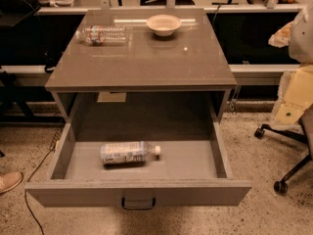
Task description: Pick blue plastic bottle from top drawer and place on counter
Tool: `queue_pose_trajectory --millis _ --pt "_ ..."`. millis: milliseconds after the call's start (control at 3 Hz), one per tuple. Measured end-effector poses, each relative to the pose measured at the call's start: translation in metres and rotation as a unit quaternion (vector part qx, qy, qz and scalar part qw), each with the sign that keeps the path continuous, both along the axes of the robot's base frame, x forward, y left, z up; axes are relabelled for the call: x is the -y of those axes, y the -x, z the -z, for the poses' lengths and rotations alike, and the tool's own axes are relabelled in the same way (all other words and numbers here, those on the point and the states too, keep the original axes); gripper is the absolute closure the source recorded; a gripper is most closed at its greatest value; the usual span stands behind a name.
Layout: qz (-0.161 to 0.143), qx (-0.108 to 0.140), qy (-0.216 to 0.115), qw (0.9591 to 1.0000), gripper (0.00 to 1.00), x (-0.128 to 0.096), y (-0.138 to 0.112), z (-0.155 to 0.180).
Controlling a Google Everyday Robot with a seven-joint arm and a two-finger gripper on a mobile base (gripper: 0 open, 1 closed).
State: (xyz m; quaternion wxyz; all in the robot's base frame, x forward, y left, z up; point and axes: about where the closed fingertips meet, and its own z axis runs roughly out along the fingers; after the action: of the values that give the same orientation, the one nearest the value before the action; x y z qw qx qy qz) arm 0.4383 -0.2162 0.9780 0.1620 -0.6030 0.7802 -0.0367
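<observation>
The blue plastic bottle (128, 152) lies on its side in the open top drawer (221, 153), left of the middle, with its white cap pointing right. The drawer is pulled fully out, and its front panel carries a dark pull handle (138, 204). The counter (146, 58) is the glossy grey-brown top above it. My gripper is in view. It is the pale, bulky shape (296, 94) at the right edge, well away from the drawer.
A clear ribbed bottle (104, 35) lies on the counter's back left, and a white bowl (163, 24) stands at the back middle. Office chair legs with casters (280, 186) are on the floor at the right. A shoe (10, 181) is at the left edge.
</observation>
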Motion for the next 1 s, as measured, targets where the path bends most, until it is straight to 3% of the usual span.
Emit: queue_pose_trajectory --millis 333,667,1000 --pt "0.000 0.000 0.000 1.0000 0.00 0.000 0.000 0.000" --pt "-0.001 -0.001 -0.051 0.9987 0.00 -0.006 -0.003 0.015" --pt "-0.018 -0.021 -0.151 0.9882 0.00 -0.042 -0.019 0.066"
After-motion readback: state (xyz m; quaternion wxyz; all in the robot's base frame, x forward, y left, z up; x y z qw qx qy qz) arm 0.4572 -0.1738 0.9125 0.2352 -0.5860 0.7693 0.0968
